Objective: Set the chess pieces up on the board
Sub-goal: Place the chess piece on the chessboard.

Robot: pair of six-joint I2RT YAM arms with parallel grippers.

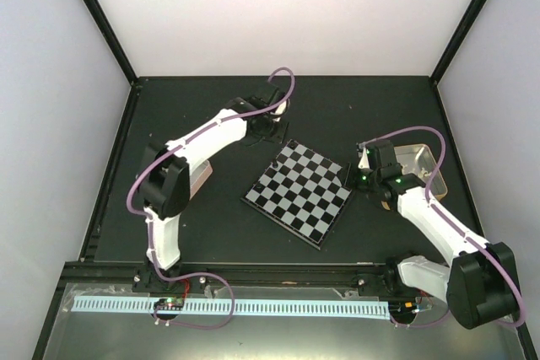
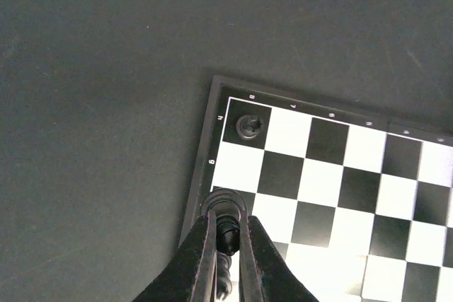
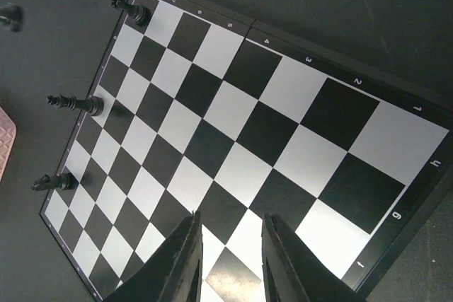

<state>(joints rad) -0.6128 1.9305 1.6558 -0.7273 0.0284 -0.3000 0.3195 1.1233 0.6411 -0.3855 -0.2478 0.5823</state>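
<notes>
The left claw is pinched nearly closed on a black chessman at the bottom of the left wrist frame. It holds the piece over a dark square in the outermost file of the board, hard by the rim. Whether the man's base touches the square cannot be told from this view. A second black piece, the corner man, stands on the corner square toward the upper middle, with one pale square between the two.

The step in hand looks to be setting the gripped man down. To do it well, the arm should probably lower straight, keeping the piece upright and its base centred in the square, not straddling the rim. The fingers should then part only slightly and lift vertically, so that neither pad drags the man over. So small and tall a piece would likely topple at a sideways nudge.

The right claw is only partly open and holds nothing, above the squares at the bottom of its own frame.
</notes>
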